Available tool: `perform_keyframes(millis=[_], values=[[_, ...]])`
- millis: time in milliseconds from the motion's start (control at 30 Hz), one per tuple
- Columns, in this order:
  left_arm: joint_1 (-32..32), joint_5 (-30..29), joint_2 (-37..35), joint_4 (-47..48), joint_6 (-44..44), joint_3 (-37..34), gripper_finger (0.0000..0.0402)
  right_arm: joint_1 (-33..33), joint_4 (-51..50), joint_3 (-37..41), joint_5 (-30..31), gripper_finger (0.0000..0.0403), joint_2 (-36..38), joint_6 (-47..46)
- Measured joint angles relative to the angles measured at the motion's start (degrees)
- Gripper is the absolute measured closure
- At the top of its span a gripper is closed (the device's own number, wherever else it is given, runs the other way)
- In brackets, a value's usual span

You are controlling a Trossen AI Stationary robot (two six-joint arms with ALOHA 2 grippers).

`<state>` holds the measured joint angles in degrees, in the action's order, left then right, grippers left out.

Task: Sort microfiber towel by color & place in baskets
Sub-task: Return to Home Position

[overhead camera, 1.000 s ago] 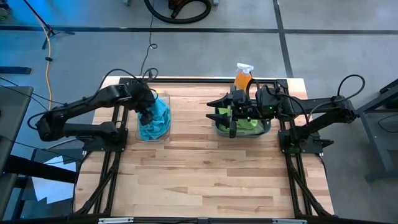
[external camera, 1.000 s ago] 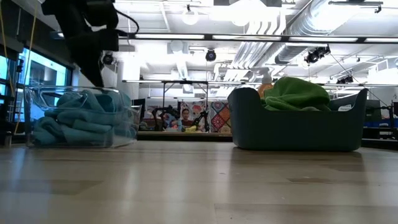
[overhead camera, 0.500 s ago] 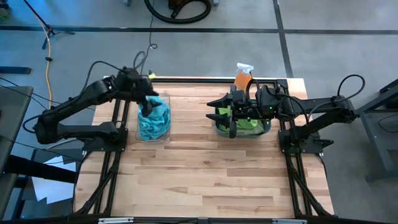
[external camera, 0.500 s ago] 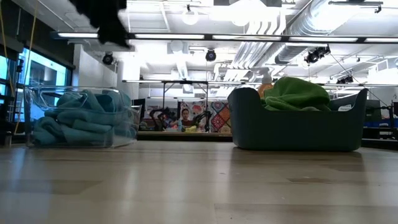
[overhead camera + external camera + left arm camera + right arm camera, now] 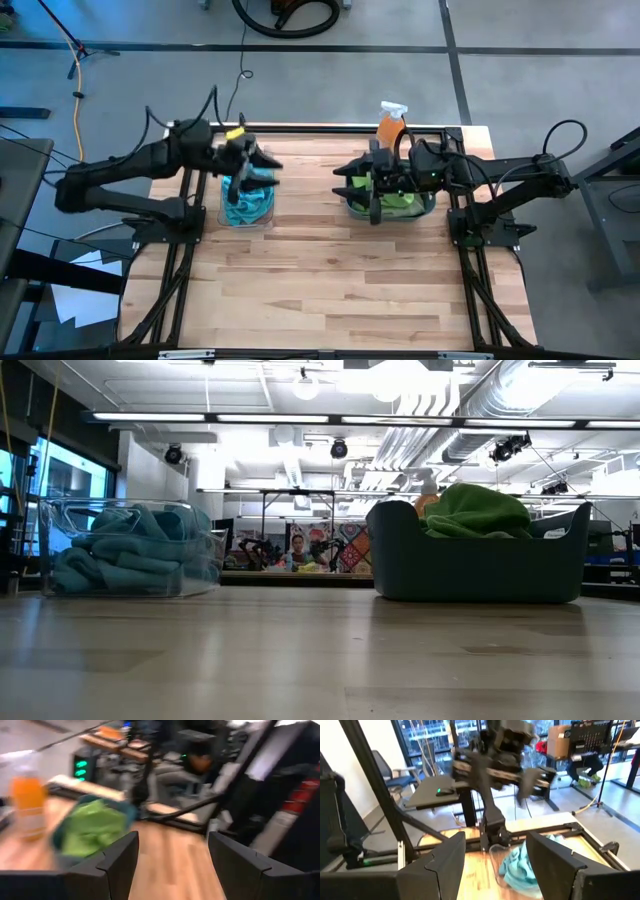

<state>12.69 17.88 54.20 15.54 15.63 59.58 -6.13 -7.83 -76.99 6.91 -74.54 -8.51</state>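
Note:
Teal towels [image 5: 245, 205] lie piled in the small clear bin [image 5: 60, 520] at the table's far left. Green towels [image 5: 478, 510] are heaped in the dark teal-grey tub [image 5: 475, 570] at the far right. My left gripper [image 5: 266, 168] hangs above the clear bin, level and pointing toward the tub, open and empty, with the green towels [image 5: 92, 827] ahead of it. My right gripper [image 5: 342, 178] hovers at the tub's left end, open and empty, facing the teal towels [image 5: 522, 865]. Neither gripper shows in the low view.
An orange spray bottle [image 5: 390, 125] stands at the table's far edge, just behind the tub. The near half of the wooden table [image 5: 330, 290] holds no objects. Both bins sit along the far side, with a bare strip between them.
My left gripper has risen out of the clear bin, leaving the low view upward. It has tipped from pointing down to pointing level toward the table's right. The teal towels stay in the bin.

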Motion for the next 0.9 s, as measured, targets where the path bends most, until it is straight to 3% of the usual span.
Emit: perform_keyframes(millis=[167, 267, 400, 567, 667, 800, 900], values=[[-11.1, -0.8, 0.4, -9.2, 2.8, -3.8, 0.0172, 0.0, -2.9, 0.0, -0.1, 0.0194, 0.0, 1.1], [-16.0, -5.3, 0.2, -12.7, 2.9, -6.2, 0.0172, 0.0, -3.2, 0.0, -0.1, 0.0194, 0.2, 2.6], [-19.3, -11.7, -0.9, -12.9, 0.4, -7.5, 0.0186, 0.0, -3.8, 0.0, -0.1, 0.0194, 2.5, 3.2], [-19.8, -13.5, -3.7, -11.1, -5.5, -7.5, 0.0241, 0.0, -7.2, 0.0, 0.1, 0.0207, 7.4, 2.5], [-19.2, -14.8, -5.9, -8.2, -9.1, -7.5, 0.0294, -1.1, -11.0, -0.1, 1.4, 0.0248, 10.2, 2.1], [-17.8, -15.6, -8.5, -3.9, -12.1, -7.8, 0.0376, -2.5, -15.8, -0.1, 2.2, 0.0349, 13.1, 0.6], [-17.0, -15.6, -11.4, -7.7, -12.2, -12.0, 0.0392, -3.4, -18.5, -0.1, 2.4, 0.039, 14.4, -0.4]])
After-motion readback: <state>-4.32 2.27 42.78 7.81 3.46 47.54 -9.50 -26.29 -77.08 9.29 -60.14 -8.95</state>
